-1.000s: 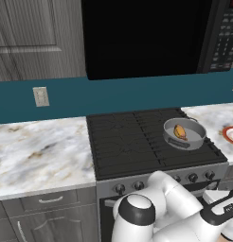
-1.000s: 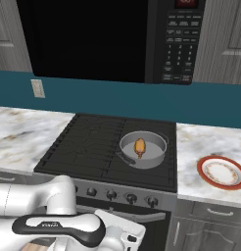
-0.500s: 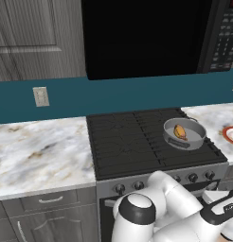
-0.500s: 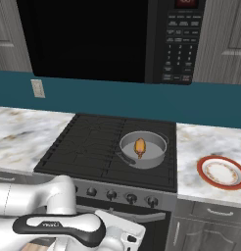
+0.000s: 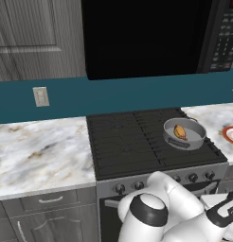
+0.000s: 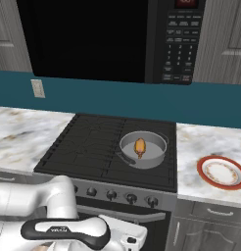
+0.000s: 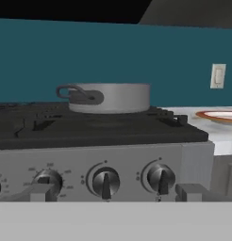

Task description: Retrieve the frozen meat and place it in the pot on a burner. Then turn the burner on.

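Observation:
The grey pot [image 6: 143, 162] stands on the front right burner [image 6: 160, 175] of the dark cooktop. The orange-brown frozen meat [image 6: 140, 147] lies inside it, also seen from the left as meat [image 5: 180, 132] in the pot [image 5: 197, 137]. From the hand view the pot [image 7: 111, 97] shows side-on with its handle to the left; its wall hides the meat. My gripper [image 7: 115, 192] is open and empty, low in front of the stove's control panel. Its fingertips [image 7: 40, 192] flank the two rightmost knobs.
More knobs [image 7: 160, 178] run along the stove front. A red-rimmed white plate [image 6: 221, 171] sits on the marble counter right of the cooktop. A black microwave [image 6: 93, 39] hangs above. The arm's white body [image 5: 156, 217] crowds the space before the oven door.

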You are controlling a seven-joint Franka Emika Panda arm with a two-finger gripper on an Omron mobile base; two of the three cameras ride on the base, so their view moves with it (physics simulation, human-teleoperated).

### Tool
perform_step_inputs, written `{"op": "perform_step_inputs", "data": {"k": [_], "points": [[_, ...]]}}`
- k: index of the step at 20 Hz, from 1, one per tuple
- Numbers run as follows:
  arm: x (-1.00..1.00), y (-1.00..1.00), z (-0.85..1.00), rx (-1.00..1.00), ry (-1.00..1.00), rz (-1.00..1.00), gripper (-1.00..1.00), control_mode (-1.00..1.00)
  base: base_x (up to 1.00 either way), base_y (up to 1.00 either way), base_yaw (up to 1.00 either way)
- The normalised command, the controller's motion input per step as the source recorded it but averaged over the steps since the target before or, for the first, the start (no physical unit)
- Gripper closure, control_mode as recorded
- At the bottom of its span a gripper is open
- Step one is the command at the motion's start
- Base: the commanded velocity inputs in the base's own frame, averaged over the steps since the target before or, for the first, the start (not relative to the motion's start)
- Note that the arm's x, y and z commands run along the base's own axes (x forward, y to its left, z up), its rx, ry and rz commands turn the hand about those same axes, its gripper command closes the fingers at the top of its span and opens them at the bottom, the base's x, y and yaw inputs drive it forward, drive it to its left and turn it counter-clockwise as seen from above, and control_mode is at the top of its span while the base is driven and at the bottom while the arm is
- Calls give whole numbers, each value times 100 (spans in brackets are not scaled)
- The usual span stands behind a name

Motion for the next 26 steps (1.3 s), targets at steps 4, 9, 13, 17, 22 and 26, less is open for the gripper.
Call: {"op": "perform_step_inputs", "data": {"k": [4, 9, 13, 17, 22, 26], "points": [[0, 4, 0, 0, 0, 0, -100, -100, 0, 0, 0], [0, 24, 0, 0, 0, 1, -100, -100, 0, 0, 0], [0, 2, -19, -1, 0, 0, -100, -100, 0, 0, 0], [0, 0, -14, -2, 0, 0, -100, -100, 0, 0, 0], [1, -1, 0, 0, 0, 0, -100, -100, 0, 0, 0], [6, -23, 0, 0, 0, 1, -100, -100, 0, 0, 0]]}}
